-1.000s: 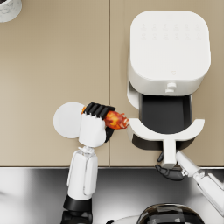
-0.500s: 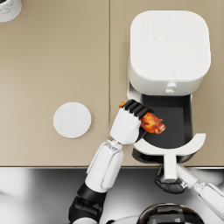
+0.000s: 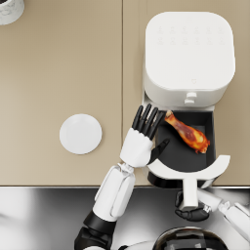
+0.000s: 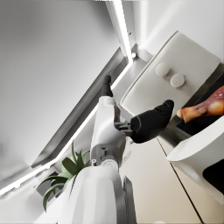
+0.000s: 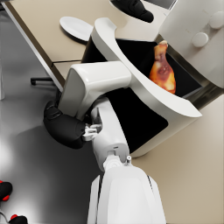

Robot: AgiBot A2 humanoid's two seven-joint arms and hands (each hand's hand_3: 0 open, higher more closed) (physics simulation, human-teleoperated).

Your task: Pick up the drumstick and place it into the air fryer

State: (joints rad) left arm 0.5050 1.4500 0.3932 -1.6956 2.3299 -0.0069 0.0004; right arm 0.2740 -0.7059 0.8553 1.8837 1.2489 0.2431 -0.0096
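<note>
The browned drumstick [image 3: 188,133] [image 4: 205,107] [image 5: 162,70] lies loose in the black pulled-out drawer [image 3: 178,158] of the white air fryer [image 3: 188,53], its bone end pointing toward my left hand. That left hand [image 3: 141,136] [image 4: 148,124] hovers at the drawer's left edge with fingers spread and straight, holding nothing. A small gap separates its fingertips from the drumstick. Below the counter's front edge, my right hand [image 3: 191,214] [image 5: 63,127] grips the drawer's white handle [image 3: 189,190] [image 5: 94,81].
A round white plate [image 3: 80,134] [image 5: 78,27] lies on the beige counter [image 3: 58,63], left of my left hand. A pale cup [image 3: 10,10] stands at the far left corner. The left wrist view shows a green plant [image 4: 65,175] on the wall side.
My left hand carried the drumstick rightward from beside the plate to over the drawer and let it go. The drumstick now lies in the drawer and the hand has drawn back, open.
</note>
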